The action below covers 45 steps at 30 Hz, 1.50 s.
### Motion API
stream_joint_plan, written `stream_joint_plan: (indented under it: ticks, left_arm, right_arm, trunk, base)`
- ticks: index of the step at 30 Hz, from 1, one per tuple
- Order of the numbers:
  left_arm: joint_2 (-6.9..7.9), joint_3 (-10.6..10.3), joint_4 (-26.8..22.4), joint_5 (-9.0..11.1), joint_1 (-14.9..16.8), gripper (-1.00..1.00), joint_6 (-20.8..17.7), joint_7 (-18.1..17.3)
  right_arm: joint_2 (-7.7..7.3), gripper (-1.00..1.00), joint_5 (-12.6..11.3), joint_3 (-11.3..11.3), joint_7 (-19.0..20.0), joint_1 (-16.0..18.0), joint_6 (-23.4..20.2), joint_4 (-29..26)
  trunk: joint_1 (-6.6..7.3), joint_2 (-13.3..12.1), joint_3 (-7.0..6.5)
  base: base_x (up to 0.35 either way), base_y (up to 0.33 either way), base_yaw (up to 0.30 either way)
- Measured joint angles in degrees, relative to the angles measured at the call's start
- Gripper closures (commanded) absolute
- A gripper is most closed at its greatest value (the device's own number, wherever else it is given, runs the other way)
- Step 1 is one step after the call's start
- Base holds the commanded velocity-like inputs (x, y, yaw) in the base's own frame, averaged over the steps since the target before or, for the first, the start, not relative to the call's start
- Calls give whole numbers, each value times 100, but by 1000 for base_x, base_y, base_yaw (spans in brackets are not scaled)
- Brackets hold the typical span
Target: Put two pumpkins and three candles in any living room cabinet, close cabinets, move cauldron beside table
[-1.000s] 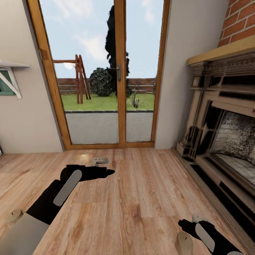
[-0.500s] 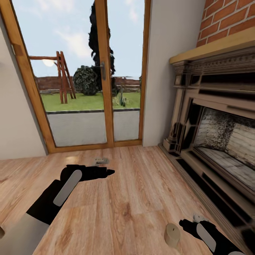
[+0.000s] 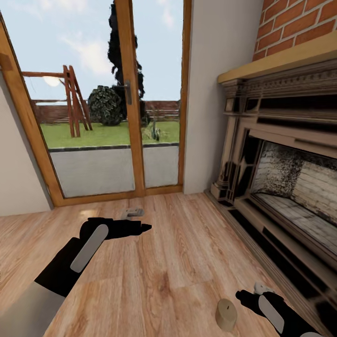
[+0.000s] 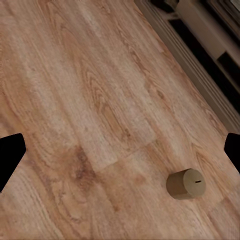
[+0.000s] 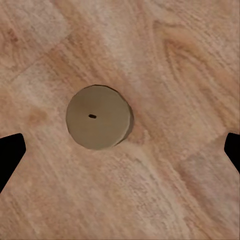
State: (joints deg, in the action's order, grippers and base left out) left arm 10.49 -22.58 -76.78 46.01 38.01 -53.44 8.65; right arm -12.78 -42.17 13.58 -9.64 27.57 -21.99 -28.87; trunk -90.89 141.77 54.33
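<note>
Candle (image 5: 99, 116) pickup step: right hand (image 5: 120, 150) spread directly above it on floor (image 3: 178, 262); next, descend & pinch.

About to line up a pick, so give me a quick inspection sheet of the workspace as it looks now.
Surface: light brown wood plank floor, bare planks around the candle.
Job's things: one short tan cylindrical candle upright on the floor, below the right gripper.
Clutter: nothing seen.
Grippers: right gripper open, fingers wide of the candle, not touching; left gripper open, holding nothing.
Cables: nothing seen.
Surroundings: carved beige fireplace to the right; wood-framed glass doors ahead.
</note>
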Motion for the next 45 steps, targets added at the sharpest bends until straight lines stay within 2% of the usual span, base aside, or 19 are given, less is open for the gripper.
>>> stream_joint_plan:
  ticks: [33,39,45]
  left_arm:
    - [-21,-7,-48,-33,-1,-100,-18,17]
    - [-3,-9,-181,-32,-1,-100,-153,17]
    - [-5,-3,-227,-46,-1,-100,-202,16]
  right_arm:
    - [10,-100,23,7,-2,0,-2,0]
    - [6,-100,23,2,-2,0,-2,7]
    - [-1,-100,23,1,-1,0,-2,10]
  trunk:
    - [0,0,0]
    - [0,0,0]
    - [-86,147,118]
  base:
    - [105,25,-1]
    - [11,0,0]
    - [2,0,0]
